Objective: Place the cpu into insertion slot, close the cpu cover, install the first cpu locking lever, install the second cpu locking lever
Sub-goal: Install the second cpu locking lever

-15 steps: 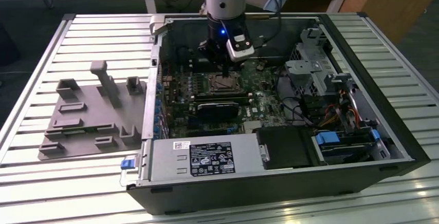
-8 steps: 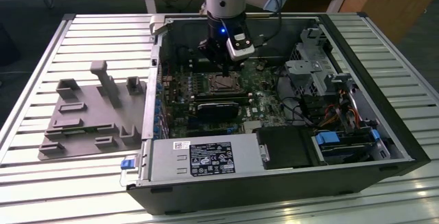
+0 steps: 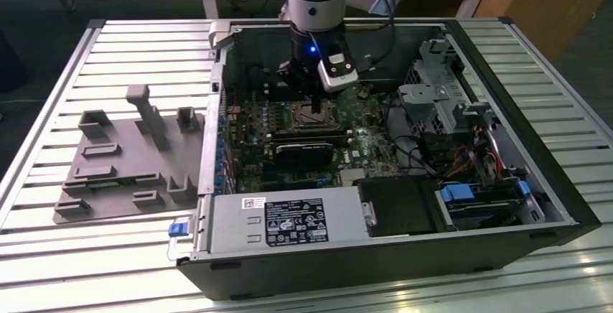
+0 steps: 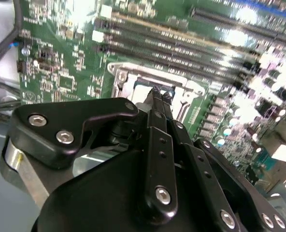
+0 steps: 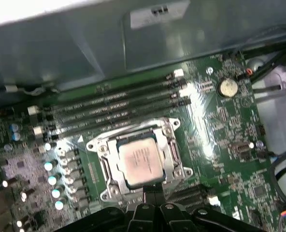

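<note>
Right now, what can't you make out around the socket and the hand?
- Near edge of the cpu cover: first wrist view, hidden behind the hand.
- Locking levers latched or not: too small in the exterior view, too blurred in the second wrist view.
- The cpu lies in the cover's window, but whether it is fully seated cannot be told.
- Whether the hand touches anything: second wrist view, fingertips block the contact spot.

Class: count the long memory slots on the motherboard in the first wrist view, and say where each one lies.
4, lying parallel side by side between the cpu cover and the grey case wall: first, second, third, fourth. None looks hidden.
</note>
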Tool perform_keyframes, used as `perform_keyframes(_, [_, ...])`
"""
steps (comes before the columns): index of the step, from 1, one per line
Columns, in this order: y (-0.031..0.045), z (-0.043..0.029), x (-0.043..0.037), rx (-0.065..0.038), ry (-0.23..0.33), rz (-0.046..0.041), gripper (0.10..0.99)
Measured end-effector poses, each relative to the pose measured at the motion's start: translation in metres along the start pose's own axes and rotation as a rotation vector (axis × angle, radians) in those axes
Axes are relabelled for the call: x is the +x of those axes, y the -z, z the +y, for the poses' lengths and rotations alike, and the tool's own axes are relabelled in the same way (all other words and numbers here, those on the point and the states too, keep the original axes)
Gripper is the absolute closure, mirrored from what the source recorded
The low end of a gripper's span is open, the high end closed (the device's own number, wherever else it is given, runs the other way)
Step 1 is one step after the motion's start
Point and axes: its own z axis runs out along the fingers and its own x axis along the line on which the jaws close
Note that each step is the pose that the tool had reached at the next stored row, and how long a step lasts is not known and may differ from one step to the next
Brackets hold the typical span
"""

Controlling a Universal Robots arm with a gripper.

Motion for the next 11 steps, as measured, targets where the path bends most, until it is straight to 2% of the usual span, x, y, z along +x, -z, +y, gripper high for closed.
perform_keyframes(6, [-0.0002, -0.0129, -0.0038, 0.0, 0.0, 0.0, 0.98])
perform_keyframes(11, [-0.0024, -0.0188, -0.0052, -0.001, 0.007, 0.0001, 0.98])
